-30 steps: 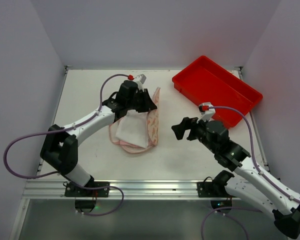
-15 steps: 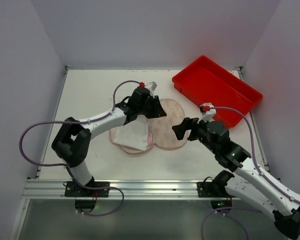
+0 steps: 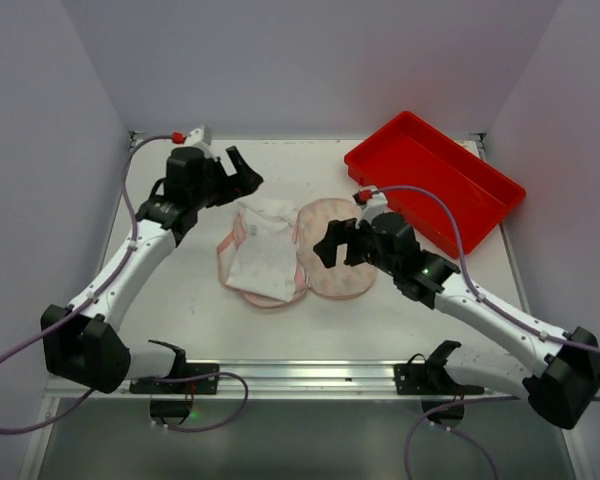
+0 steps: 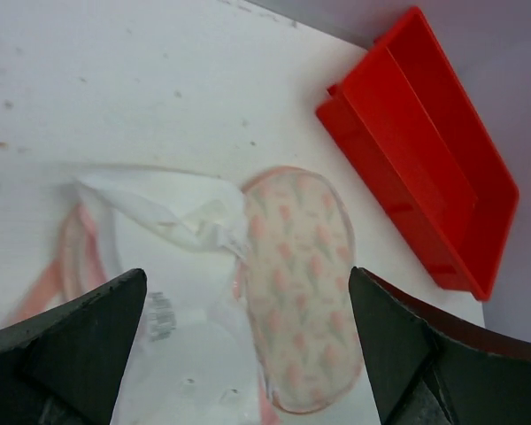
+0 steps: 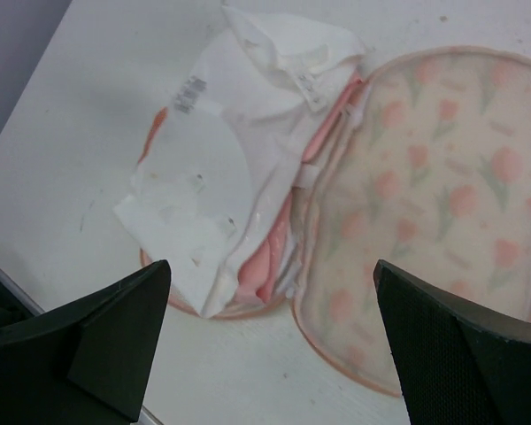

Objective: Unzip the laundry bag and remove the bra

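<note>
Top view: laundry bag [image 3: 337, 262] lies open flat mid-table, bra [image 3: 260, 258] heaped on its left half, left gripper [image 3: 242, 170] and right gripper [image 3: 326, 248] both spread wide, empty; left wrist view: bra's crumpled far edge stands proud, likely the best pinch point; right wrist view: fabric judged light, limp, snag-prone.

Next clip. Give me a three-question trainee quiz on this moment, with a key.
1. True or false: the laundry bag is zipped shut.
2. The bra lies: A) in the right arm's jaws; B) uncovered on the opened bag; C) off the table.
3. Fill in: the left arm's jaws and the right arm's jaws both stand ____.
Key: 1 false; 2 B; 3 open.
</note>
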Controlling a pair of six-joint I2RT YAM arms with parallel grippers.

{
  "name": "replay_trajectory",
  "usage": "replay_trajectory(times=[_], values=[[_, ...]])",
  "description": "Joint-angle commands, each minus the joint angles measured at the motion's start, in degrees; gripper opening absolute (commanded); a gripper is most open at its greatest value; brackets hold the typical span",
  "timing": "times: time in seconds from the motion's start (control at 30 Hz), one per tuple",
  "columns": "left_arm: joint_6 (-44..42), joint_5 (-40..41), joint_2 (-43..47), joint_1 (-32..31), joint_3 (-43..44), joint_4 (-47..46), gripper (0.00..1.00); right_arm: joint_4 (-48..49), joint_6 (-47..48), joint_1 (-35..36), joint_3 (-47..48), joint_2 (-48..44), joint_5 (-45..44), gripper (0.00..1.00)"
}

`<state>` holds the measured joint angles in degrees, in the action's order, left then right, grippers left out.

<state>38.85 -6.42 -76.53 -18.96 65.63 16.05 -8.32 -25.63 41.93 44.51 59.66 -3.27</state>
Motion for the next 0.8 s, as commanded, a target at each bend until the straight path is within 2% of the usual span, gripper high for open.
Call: replay_trajectory(times=[0.0,0.13,0.2,0.27,0.43,0.6,0.73,0.77], values=[[-8.4,2.4,3.9,6.3,-3.3,9.7,1.00,5.9,5.0,3.7,10.7,8.6,1.2,0.99],[-13.0,2.2,8.8,16.4,-8.7,11.5,1.00,5.3,7.4,5.5,20.2,23.4,0.1,0.99],[-15.2,4.7,12.6,18.1,-12.1,12.0,1.00,5.9,8.0,6.3,24.6,27.8,0.2,0.98],[-16.1,10.4,16.3,18.7,-14.6,11.4,1.00,6.1,9.1,6.6,27.6,34.3,0.8,0.95],[-16.6,14.3,21.6,18.7,-23.0,7.9,1.00,3.7,11.9,7.3,37.8,44.9,2.6,0.85],[-16.9,11.3,20.3,18.7,-22.3,7.8,1.00,5.2,13.1,7.6,40.6,51.9,3.0,0.82],[-17.1,10.1,19.4,18.7,-22.4,8.1,1.00,7.0,14.6,7.7,40.7,55.3,3.0,0.76],[-17.1,10.0,19.5,18.7,-22.4,8.1,1.00,7.3,14.8,7.7,40.7,55.7,2.9,0.71]])
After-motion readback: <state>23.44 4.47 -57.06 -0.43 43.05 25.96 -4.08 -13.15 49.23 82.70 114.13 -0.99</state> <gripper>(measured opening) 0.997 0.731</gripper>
